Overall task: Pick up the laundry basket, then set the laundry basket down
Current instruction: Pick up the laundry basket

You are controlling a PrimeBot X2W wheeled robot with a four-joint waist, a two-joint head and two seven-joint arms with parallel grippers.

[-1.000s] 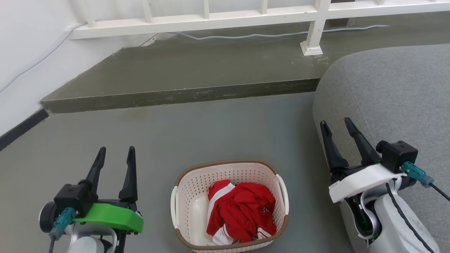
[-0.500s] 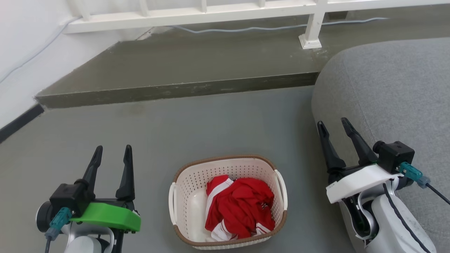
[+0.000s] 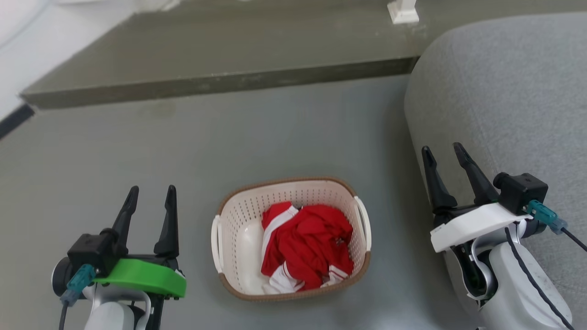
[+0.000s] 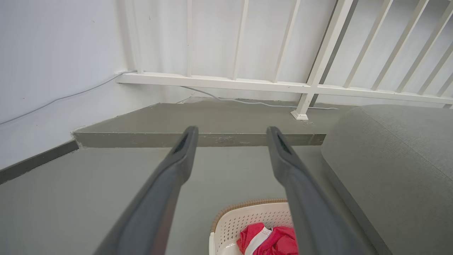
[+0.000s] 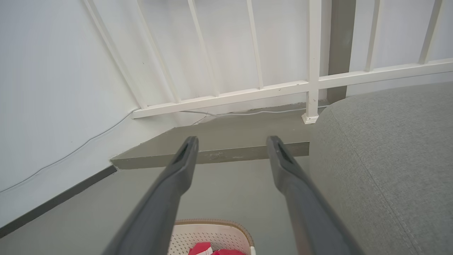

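we are holding our left gripper (image 3: 152,193) and right gripper (image 3: 442,151) low at either side, fingers spread apart and gripping nothing, pointing forward.

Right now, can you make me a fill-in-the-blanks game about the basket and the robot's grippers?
The clothes in the basket are white and ____.
The basket sits on the ____ between the left gripper and the right gripper.
Both grippers are ____ and hold nothing.
The grey sofa is beside the ____ gripper.
Missing words: red, floor, open, right.
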